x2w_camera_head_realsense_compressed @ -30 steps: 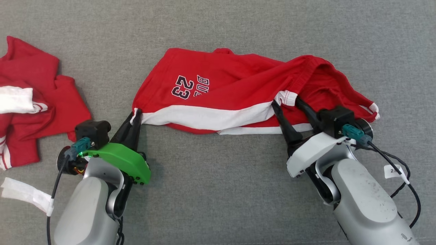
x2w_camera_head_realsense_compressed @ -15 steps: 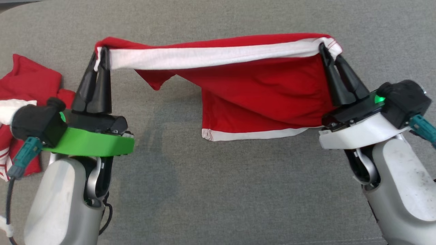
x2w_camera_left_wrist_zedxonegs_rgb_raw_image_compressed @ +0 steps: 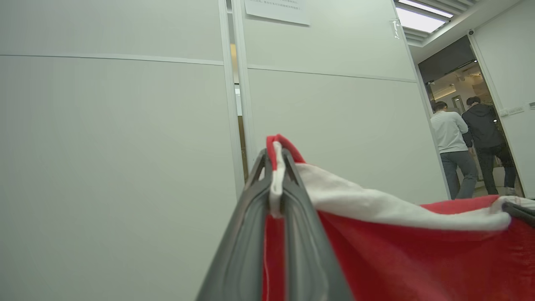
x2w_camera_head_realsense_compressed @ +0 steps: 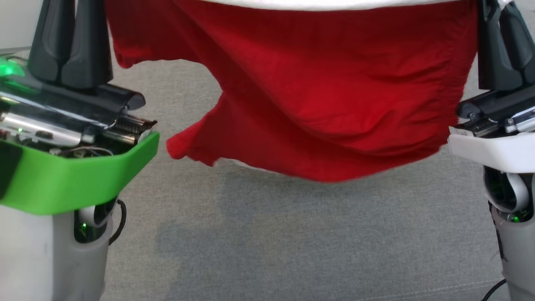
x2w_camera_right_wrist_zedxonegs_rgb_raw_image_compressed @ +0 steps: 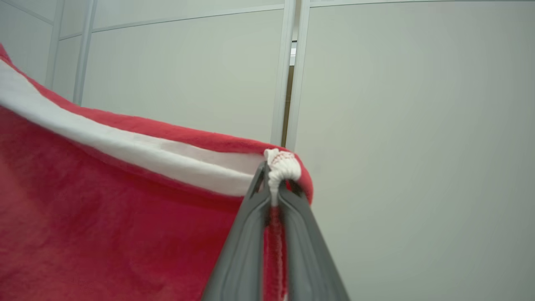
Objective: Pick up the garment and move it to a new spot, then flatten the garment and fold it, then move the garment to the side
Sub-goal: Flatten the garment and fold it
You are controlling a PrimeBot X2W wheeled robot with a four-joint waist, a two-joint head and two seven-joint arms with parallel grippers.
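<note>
- Slip risk: the garment (x2w_camera_head_realsense_compressed: 317, 104) hangs by two thin pinches on its white-banded hem (only corners between the tips). Pulling the arms apart or swinging could tug a corner free.
- Bad landing risk: a loose flap at the cloth's 7 o'clock droops lower and could tuck under when laid on the grey surface (x2w_camera_head_realsense_compressed: 292, 242).
- Left gripper (x2w_camera_left_wrist_zedxonegs_rgb_raw_image_compressed: 273, 156) is clenched on one hem corner.
- Right gripper (x2w_camera_right_wrist_zedxonegs_rgb_raw_image_compressed: 273, 177) is clenched on the other, which is bunched at the tips, so I judge it the likelier to slip.
- The garment is in the air, stretched between them. Head view: left gripper at its 10 o'clock, right at its 2 o'clock, cloth hanging toward 6, apart from the surface.
</note>
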